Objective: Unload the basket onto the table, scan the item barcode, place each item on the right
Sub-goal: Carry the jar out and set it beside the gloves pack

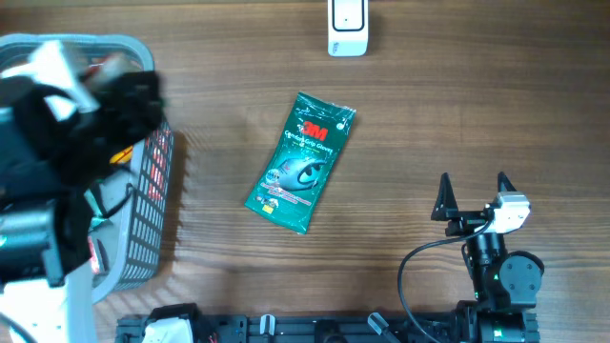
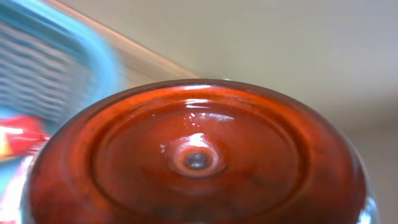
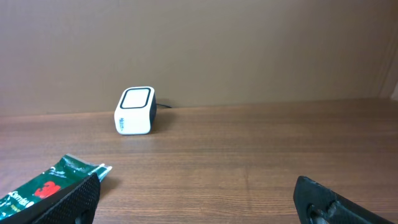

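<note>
The item nearest the left wrist camera is a round, reddish-brown container (image 2: pixel 198 158), seen end-on with concentric rings and a small dimple at its centre. It fills the lower part of that view so closely that it may be a bottle or jar bottom, but the type is not clear. Behind it, at 10 o'clock in that view, lies the blurred blue-grey mesh of a basket (image 2: pixel 56 68), with a red wrapper (image 2: pixel 18 138) at 9 o'clock. From overhead, the left gripper (image 1: pixel 129 100) is a blurred black mass above the basket at 9 o'clock on the table (image 1: pixel 457 95). Its fingers do not show in any view, so I cannot tell how wide they stand, but they most likely grasp the container. A green 3M packet (image 1: pixel 300 162) lies flat at the table's centre, face up, its long axis running from 1 to 7 o'clock. The white barcode scanner (image 1: pixel 348 27) stands at 12 o'clock, well apart from the packet. The right gripper (image 1: pixel 474 193) sits at 4 o'clock with its fingers spread wide, holding nothing.
</note>
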`<act>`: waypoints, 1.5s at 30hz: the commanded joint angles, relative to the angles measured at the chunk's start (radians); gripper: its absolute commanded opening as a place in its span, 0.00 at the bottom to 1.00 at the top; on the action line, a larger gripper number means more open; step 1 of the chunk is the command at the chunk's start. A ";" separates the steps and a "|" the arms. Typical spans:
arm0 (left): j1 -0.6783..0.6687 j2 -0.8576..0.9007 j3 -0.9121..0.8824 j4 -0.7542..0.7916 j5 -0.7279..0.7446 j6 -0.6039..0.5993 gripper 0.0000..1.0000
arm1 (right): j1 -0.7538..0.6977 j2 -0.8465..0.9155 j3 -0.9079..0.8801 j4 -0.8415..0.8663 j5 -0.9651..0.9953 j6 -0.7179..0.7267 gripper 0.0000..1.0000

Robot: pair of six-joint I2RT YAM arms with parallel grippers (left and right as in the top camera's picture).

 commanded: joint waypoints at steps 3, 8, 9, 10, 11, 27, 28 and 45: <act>-0.330 0.133 0.019 0.024 -0.039 -0.013 0.60 | -0.001 -0.006 -0.001 0.005 -0.013 -0.012 1.00; -0.592 0.352 0.019 0.045 -0.158 -0.022 0.60 | -0.001 -0.006 -0.001 0.005 -0.013 -0.013 1.00; -0.617 0.391 0.019 0.053 -0.157 -0.030 0.60 | -0.001 -0.006 -0.001 0.005 -0.013 -0.013 1.00; -0.641 0.430 0.019 0.061 -0.158 -0.032 0.60 | -0.001 -0.006 -0.001 0.005 -0.013 -0.013 1.00; -0.661 0.469 0.019 0.068 -0.158 -0.033 0.60 | -0.001 -0.006 -0.001 0.005 -0.013 -0.013 1.00; -0.738 0.818 0.019 0.085 -0.195 -0.032 0.61 | -0.001 -0.006 -0.001 0.005 -0.013 -0.013 1.00; -0.739 0.820 0.019 0.088 -0.195 -0.032 0.61 | -0.001 -0.006 -0.001 0.005 -0.013 -0.013 1.00; -0.790 0.905 0.019 0.161 -0.195 -0.032 0.67 | -0.001 -0.006 -0.001 0.005 -0.013 -0.013 1.00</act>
